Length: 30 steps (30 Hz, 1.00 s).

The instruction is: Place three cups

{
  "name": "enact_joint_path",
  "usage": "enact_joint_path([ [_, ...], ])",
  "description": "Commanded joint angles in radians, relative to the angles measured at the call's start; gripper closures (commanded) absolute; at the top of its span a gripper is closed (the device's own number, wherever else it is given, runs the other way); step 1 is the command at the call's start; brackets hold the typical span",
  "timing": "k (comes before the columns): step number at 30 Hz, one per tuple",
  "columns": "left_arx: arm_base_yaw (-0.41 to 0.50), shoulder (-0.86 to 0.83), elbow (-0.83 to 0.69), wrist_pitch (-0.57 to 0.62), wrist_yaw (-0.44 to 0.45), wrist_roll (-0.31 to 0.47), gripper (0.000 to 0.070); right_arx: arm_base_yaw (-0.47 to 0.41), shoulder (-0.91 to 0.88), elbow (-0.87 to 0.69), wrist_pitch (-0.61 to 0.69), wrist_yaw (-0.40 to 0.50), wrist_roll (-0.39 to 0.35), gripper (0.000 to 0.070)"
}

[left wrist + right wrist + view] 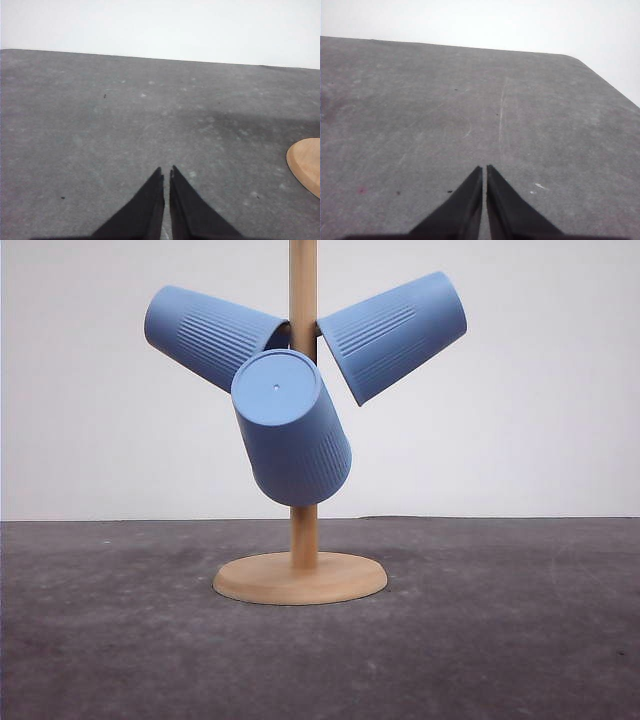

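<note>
Three light-blue ribbed cups hang upside down on the pegs of a wooden stand. One cup (pixel 210 333) points up to the left, another cup (pixel 393 333) points up to the right, and the third cup (pixel 290 428) faces the front with its flat base showing. The stand's pole (pixel 303 530) rises from a round wooden base (pixel 300 578). My left gripper (pixel 166 172) is shut with nothing in it, low over the grey table, with the edge of the round base (pixel 306 164) off to one side. Over bare table, my right gripper (pixel 484 169) is shut and holds nothing.
The table top (pixel 500 640) is dark grey with a white wall behind. A rounded table corner (pixel 575 57) and the table's edge show in the right wrist view.
</note>
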Motion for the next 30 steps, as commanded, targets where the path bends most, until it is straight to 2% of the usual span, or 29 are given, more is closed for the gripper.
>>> enact_joint_path([
  [1,-0.001,-0.001,-0.014,0.011,0.001,-0.003,0.07,0.002,-0.001,-0.003,0.011,0.003,0.011,0.0688],
  [30,-0.001,-0.001,-0.014,0.011,0.001,-0.003,0.07,0.002,-0.001,-0.003,0.011,0.003,0.011,0.0688],
])
